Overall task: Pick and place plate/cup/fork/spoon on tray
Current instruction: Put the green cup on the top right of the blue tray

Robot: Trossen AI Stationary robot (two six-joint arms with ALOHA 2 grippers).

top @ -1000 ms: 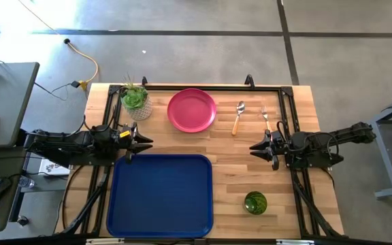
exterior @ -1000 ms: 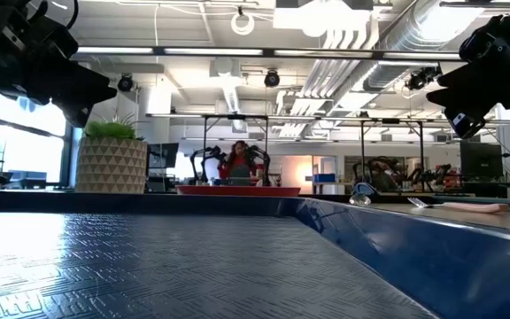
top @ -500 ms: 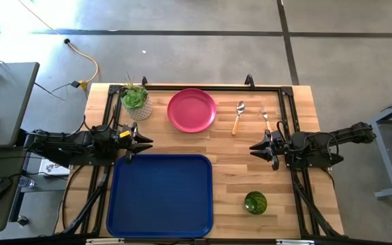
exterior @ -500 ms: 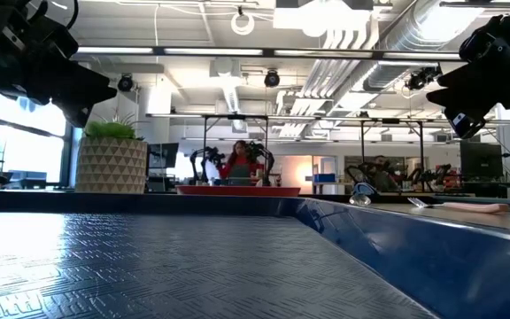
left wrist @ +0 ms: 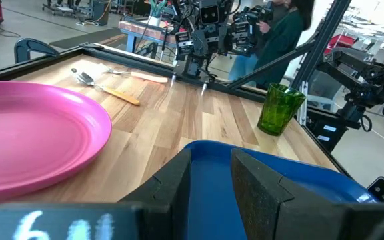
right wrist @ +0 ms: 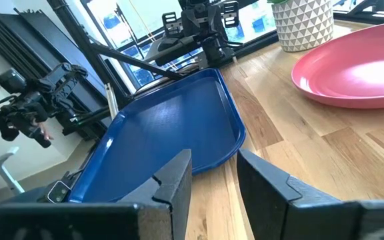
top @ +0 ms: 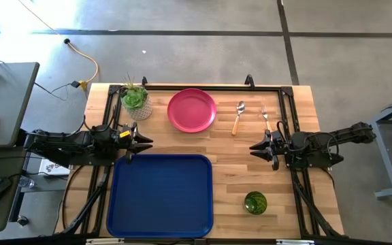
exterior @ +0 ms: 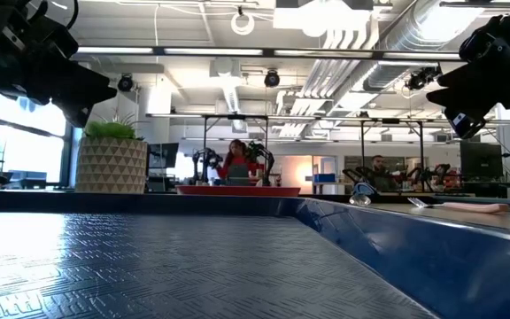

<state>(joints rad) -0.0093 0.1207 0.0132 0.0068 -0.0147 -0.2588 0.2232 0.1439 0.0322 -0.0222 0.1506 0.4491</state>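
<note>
High view, near edge to far edge: the tray (top: 160,196) lies empty at the front, with the cup (top: 255,203) well to its right. Midway, the left gripper (top: 143,142) hovers by the tray's far-left corner and the right gripper (top: 254,148) beyond the cup; both have fingers parted, grasping nothing. Farthest stand the plant (top: 135,101), plate (top: 192,110), spoon (top: 239,117) and fork (top: 265,117).
</note>
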